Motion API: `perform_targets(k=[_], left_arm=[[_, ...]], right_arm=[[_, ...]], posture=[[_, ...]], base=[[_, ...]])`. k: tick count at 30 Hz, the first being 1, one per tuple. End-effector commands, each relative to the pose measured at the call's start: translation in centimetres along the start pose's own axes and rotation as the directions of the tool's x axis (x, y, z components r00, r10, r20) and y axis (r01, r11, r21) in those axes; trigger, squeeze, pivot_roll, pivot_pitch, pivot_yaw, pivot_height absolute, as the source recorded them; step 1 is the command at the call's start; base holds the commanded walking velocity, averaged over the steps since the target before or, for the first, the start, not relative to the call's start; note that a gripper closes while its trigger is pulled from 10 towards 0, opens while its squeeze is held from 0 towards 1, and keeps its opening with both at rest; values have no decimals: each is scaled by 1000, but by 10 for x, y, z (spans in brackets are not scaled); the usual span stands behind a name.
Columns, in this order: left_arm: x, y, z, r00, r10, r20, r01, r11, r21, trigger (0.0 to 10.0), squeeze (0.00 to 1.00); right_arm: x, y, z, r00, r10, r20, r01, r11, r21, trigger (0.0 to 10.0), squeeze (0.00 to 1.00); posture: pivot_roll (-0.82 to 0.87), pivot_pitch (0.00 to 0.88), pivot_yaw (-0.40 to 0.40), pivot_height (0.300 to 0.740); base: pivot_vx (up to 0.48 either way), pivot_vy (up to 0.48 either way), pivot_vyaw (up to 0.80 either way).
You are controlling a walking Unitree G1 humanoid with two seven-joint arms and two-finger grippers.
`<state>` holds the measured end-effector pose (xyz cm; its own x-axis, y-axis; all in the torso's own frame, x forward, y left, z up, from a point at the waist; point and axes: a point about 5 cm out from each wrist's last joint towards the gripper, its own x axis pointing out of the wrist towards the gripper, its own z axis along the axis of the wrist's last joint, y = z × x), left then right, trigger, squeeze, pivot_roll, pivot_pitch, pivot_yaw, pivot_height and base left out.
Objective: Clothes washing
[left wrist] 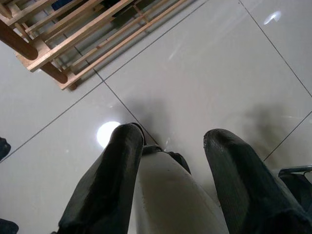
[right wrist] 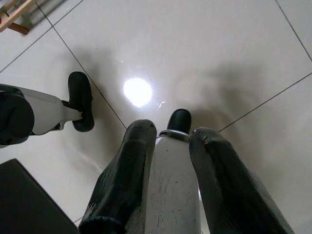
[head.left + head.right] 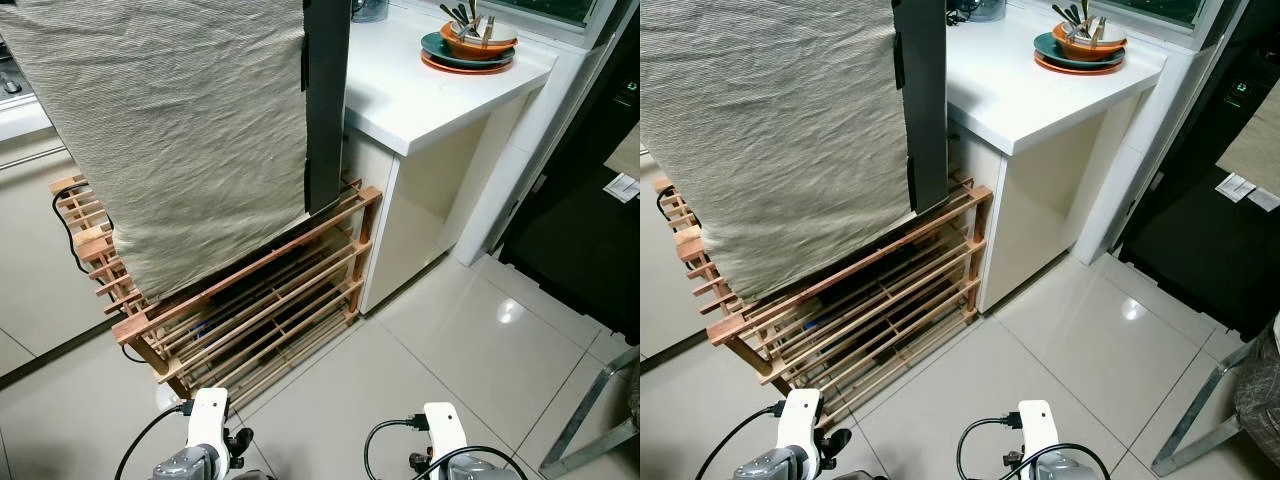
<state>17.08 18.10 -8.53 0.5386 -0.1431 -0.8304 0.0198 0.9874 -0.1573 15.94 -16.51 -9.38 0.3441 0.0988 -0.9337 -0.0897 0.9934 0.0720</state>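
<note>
A large beige striped cloth (image 3: 170, 130) hangs in front of me, draped down beside a dark upright panel (image 3: 328, 100) and over the top of a wooden slatted rack (image 3: 260, 300). Both arms hang low at my sides, the left arm (image 3: 207, 420) and right arm (image 3: 443, 425) at the bottom edge. My left gripper (image 1: 174, 132) points down at the tiled floor, open, with nothing held. My right gripper (image 2: 174, 127) also points at the floor, its fingers a little apart and empty.
A white counter (image 3: 420, 95) stands right of the rack, carrying stacked bowls with utensils (image 3: 470, 42). A black appliance front (image 3: 590, 200) is at the far right. A grey metal frame leg (image 3: 590, 420) stands on the glossy tile floor (image 3: 450, 340) at the lower right.
</note>
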Motion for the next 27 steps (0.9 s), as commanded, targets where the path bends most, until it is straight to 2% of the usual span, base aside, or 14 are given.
perform_targets(k=[1, 5, 6, 8, 9, 10, 11, 13, 15, 16, 19, 22, 25, 27], left_arm=[[-1, 30, 22, 973, 215, -84, -183, 939, 291, 10000, 0], [-2, 35, 26, 966, 245, -76, -209, 924, 321, 10000, 0], [-2, 36, 27, 965, 251, -70, -216, 922, 322, 10000, 0], [-2, 36, 28, 966, 251, -68, -217, 923, 319, 10000, 0], [-1, 34, 28, 968, 242, -67, -214, 935, 282, 10000, 0], [-1, 34, 28, 968, 242, -67, -214, 935, 282, 10000, 0], [-1, 32, 26, 970, 232, -74, -206, 943, 262, 10000, 0], [0, 27, 17, 971, 219, -101, -187, 949, 255, 10000, 0], [1, 23, 10, 968, 216, -123, -177, 946, 271, 10000, 0], [2, 17, 6, 970, 207, -130, -153, 929, 336, 10000, 0], [3, 11, 4, 974, 189, -128, -132, 924, 359, 10000, 0], [4, 8, 2, 973, 201, -116, -149, 924, 353, 10000, 0], [4, 8, 3, 977, 193, -90, -158, 940, 304, 10000, 0], [4, 8, 5, 980, 185, -70, -164, 957, 240, 10000, 0]], right_arm=[[2, -2, 7, 985, -152, 80, 140, 981, 137, 10000, 0], [3, 2, 11, 986, -142, 85, 128, 980, 150, 10000, 0], [3, 3, 14, 986, -136, 100, 123, 985, 122, 10000, 0], [3, 3, 14, 986, -132, 105, 121, 987, 109, 10000, 0], [3, 3, 14, 987, -121, 106, 113, 990, 84, 10000, 0], [3, 3, 14, 987, -121, 106, 113, 990, 84, 10000, 0], [3, -1, 12, 988, -129, 89, 123, 990, 73, 10000, 0], [1, -9, 11, 984, -152, 90, 141, 983, 115, 10000, 0], [0, -15, 9, 981, -174, 91, 161, 978, 136, 10000, 0], [-1, -20, 4, 979, -184, 83, 171, 975, 144, 10000, 0], [-1, -23, 1, 977, -197, 79, 184, 973, 142, 10000, 0], [-2, -25, 6, 970, -213, 118, 195, 970, 146, 10000, 0], [-3, -26, 10, 967, -213, 143, 190, 969, 157, 10000, 0], [-3, -26, 13, 966, -209, 151, 189, 972, 138, 10000, 0]], posture=[[-88, 0, 64, 740], [-60, 0, 23, 740], [-34, 0, -3, 740], [-34, 0, -3, 740], [-17, 0, -8, 740], [-17, 0, -8, 740], [-40, 0, 18, 740], [-57, 0, 42, 740], [-56, 0, 46, 740], [-54, 0, 43, 740], [-69, 0, 43, 740], [-82, 0, 35, 740], [-94, 0, 34, 740], [-103, 0, 23, 740]], base=[[0, 0, 0], [0, 0, 0], [0, 0, 0], [0, 0, 0], [0, 0, 0], [0, 0, 0], [0, 0, 0], [0, 0, 0], [0, 0, 0], [0, 0, 0], [0, 0, 0], [0, 0, 0], [0, 0, 0], [0, 0, 0]])
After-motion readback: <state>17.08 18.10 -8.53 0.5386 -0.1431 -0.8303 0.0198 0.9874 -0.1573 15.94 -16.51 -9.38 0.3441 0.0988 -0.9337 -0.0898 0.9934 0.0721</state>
